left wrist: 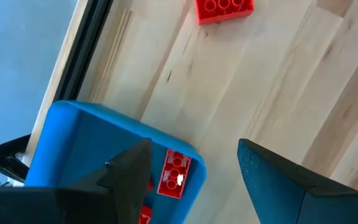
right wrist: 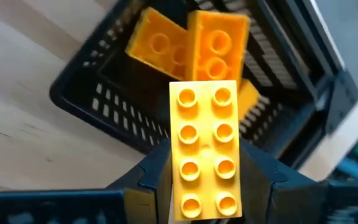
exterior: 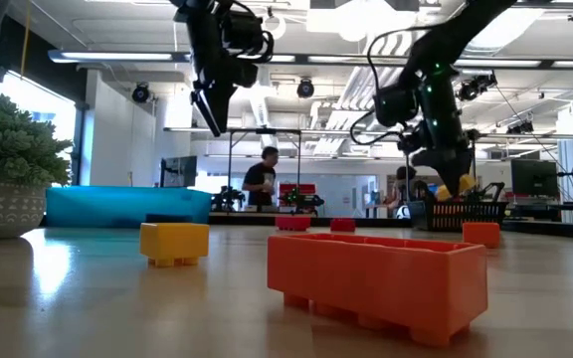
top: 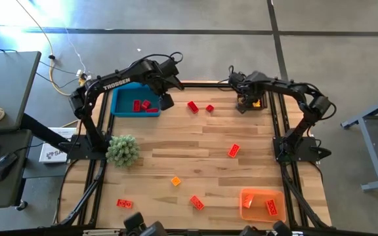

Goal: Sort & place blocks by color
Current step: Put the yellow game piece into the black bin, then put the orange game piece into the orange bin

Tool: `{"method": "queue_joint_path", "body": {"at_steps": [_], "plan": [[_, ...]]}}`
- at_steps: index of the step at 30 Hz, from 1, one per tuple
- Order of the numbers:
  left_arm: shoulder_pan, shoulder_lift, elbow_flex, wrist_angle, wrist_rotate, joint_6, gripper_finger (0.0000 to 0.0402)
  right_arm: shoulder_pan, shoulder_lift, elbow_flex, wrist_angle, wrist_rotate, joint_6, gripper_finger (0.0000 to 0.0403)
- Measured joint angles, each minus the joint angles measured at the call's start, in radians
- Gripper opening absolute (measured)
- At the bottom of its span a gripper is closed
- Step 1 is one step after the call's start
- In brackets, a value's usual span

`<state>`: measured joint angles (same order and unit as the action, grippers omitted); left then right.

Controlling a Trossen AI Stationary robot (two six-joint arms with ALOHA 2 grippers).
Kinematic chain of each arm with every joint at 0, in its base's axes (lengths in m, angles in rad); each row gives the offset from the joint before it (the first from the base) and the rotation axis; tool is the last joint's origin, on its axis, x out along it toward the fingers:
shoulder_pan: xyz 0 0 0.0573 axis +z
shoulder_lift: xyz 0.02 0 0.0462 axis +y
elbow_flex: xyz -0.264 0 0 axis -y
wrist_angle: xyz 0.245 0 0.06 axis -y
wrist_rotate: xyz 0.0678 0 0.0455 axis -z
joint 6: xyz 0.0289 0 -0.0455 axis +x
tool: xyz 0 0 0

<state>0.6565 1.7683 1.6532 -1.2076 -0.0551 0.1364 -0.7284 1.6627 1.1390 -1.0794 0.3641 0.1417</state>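
My right gripper is shut on a yellow eight-stud brick and hovers above the black basket, which holds other yellow-orange bricks. It sits at the table's far right. My left gripper is open and empty, raised over the right corner of the blue bin at the far left. Red bricks lie in that bin. Loose red bricks lie on the table, along with an orange one. My right gripper pinches the yellow brick between its two fingers by the long sides of the end nearest the wrist. The brick runs along the fingers and sticks out past them, studs facing the camera. It is lifted clear above the basket.
An orange bin stands at the near right with a brick inside. A green fuzzy plant clump sits near the left edge. A red brick lies near left. A black frame borders the table. A person stands far behind.
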Motion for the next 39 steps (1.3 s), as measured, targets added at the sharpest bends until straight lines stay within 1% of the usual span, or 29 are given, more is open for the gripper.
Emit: {"method": "queue_joint_path", "body": {"at_steps": [4, 7, 11, 14, 15, 18, 20, 22, 24, 31, 36, 39], "plan": [[-0.023, 0.0, 0.0, -0.001, 0.006, -0.05, 0.0227, -0.011, 0.0, -0.027, 0.091, 0.0, -0.12, 0.0113], [-0.041, 0.0, 0.0, -0.002, 0.034, -0.098, 0.0227, -0.028, 0.0, -0.028, 0.135, 0.0, -0.21, 0.0113], [-0.067, 0.0, 0.0, -0.004, 0.056, -0.151, 0.0227, -0.065, 0.0, -0.028, 0.137, -0.049, -0.3, 0.0113], [-0.09, 0.0, 0.0, -0.007, 0.056, -0.211, 0.0227, -0.089, 0.0, -0.028, 0.136, -0.054, -0.307, 0.0114], [-0.099, 0.0, 0.0, -0.015, 0.057, -0.231, 0.0227, -0.094, 0.0, -0.028, 0.136, -0.049, -0.307, 0.0121], [-0.124, 0.0, 0.0, -0.062, 0.076, -0.263, 0.0227, -0.1, 0.0, -0.028, 0.14, -0.023, -0.309, 0.0165], [-0.145, 0.0, 0.0, -0.104, 0.078, -0.272, 0.0227, -0.099, 0.0, -0.028, 0.142, -0.024, -0.326, 0.0195], [-0.168, 0.0, 0.0, -0.134, 0.078, -0.287, 0.0227, -0.098, 0.0, -0.028, 0.143, -0.025, -0.333, 0.0216], [-0.193, 0.0, 0.0, -0.15, 0.078, -0.291, 0.0227, -0.094, 0.0, -0.028, 0.142, -0.025, -0.334, 0.0227], [-0.265, 0.0, 0.0, -0.209, 0.078, -0.319, 0.0227, -0.095, -0.009, -0.028, 0.142, -0.026, -0.3, 0.0234], [-0.311, -0.002, 0.0, -0.249, 0.074, -0.357, 0.0227, -0.095, -0.056, -0.028, 0.142, -0.012, -0.296, 0.0235], [-0.346, -0.007, -0.001, -0.253, 0.074, -0.413, 0.0227, -0.095, -0.102, -0.028, 0.142, -0.001, -0.282, 0.0235]]}}
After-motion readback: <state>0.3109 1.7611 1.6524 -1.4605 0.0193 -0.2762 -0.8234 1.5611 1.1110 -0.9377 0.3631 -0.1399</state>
